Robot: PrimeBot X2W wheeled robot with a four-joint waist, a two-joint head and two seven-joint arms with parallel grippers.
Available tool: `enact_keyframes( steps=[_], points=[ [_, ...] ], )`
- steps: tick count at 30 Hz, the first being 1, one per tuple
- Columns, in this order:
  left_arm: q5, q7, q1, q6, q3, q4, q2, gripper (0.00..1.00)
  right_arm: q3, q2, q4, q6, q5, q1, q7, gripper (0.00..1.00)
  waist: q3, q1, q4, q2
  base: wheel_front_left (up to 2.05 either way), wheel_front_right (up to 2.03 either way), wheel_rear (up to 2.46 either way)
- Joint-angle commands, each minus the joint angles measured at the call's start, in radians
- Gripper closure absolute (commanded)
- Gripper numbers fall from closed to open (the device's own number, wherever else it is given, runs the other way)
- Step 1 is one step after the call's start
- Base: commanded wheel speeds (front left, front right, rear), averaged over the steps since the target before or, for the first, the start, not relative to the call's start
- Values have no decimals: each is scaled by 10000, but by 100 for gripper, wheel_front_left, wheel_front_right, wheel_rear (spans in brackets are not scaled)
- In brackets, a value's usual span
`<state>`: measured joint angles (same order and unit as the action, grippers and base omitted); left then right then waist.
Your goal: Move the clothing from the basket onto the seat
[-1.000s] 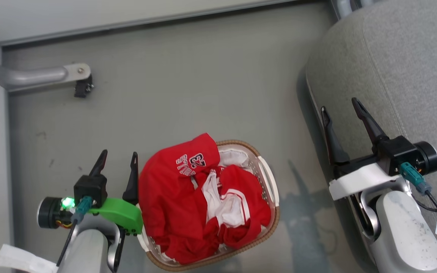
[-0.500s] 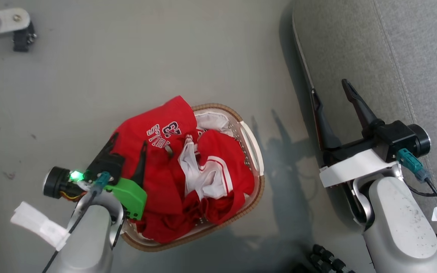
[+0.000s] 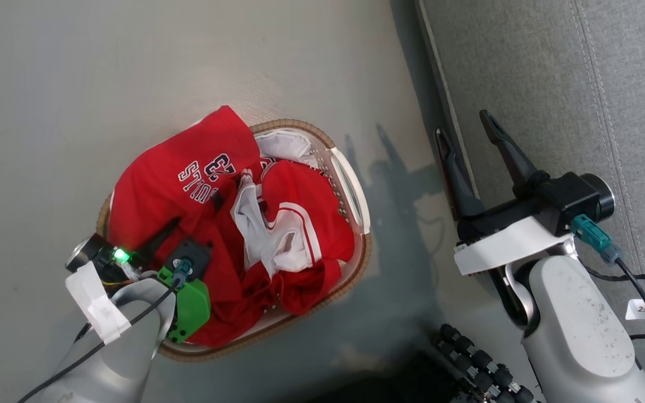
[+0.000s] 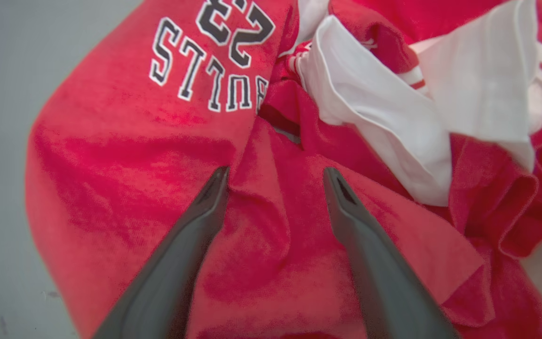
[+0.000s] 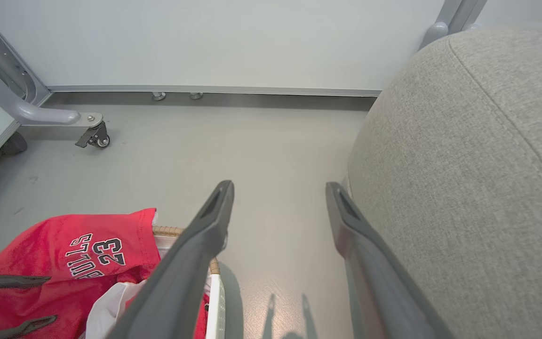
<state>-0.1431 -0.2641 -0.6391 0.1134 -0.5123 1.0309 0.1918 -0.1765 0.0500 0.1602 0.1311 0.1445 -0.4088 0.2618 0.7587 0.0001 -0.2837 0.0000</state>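
The basket (image 3: 350, 184), white with a brown woven rim, stands on the grey floor, heaped with the red clothing (image 3: 188, 168). The "BULLS 23" jersey (image 4: 125, 155) lies on top, beside a piece with white trim (image 3: 277, 235). My left gripper (image 3: 199, 210) hangs open just over the jersey, and a red fold rises between its fingers (image 4: 275, 172). My right gripper (image 3: 462, 123) stands open and empty above the floor at the edge of the grey seat (image 3: 552, 84). The right wrist view shows the seat (image 5: 464, 165), the basket rim (image 5: 167, 230) and the jersey (image 5: 64, 263).
A grey metal leg with a caster (image 5: 92, 136) stands by the white wall at the far left. Bare floor (image 5: 275, 141) lies between basket and seat. A dark roller wheel of my base shows at the bottom, near my right arm.
The head camera has tilted down and turned. My left gripper has moved from beside the basket to over the red jersey, still open. The right gripper stays open by the seat edge.
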Motion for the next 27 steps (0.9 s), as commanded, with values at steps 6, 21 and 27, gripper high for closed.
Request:
enact_keyframes(
  steps=[6, 21, 27],
  points=[
    [-463, 217, -833, -284, -527, 1496, -22, 0, -147, 18, -16, -6, 225, -118, 48, 0, 470, -1, -334, 0, 0, 0, 0],
    [-409, 1272, -1366, -182, -937, 2497, -38, 100, -222, 21, -61, -6, 455, -330, 48, 0, 734, -1, -463, 0, 0, 0, 0],
    [-131, 1313, -1173, -142, -893, 2540, -164, 100, -128, 22, 43, -6, 387, -312, 48, 0, 406, -1, -406, 0, 0, 0, 0]
  ],
)
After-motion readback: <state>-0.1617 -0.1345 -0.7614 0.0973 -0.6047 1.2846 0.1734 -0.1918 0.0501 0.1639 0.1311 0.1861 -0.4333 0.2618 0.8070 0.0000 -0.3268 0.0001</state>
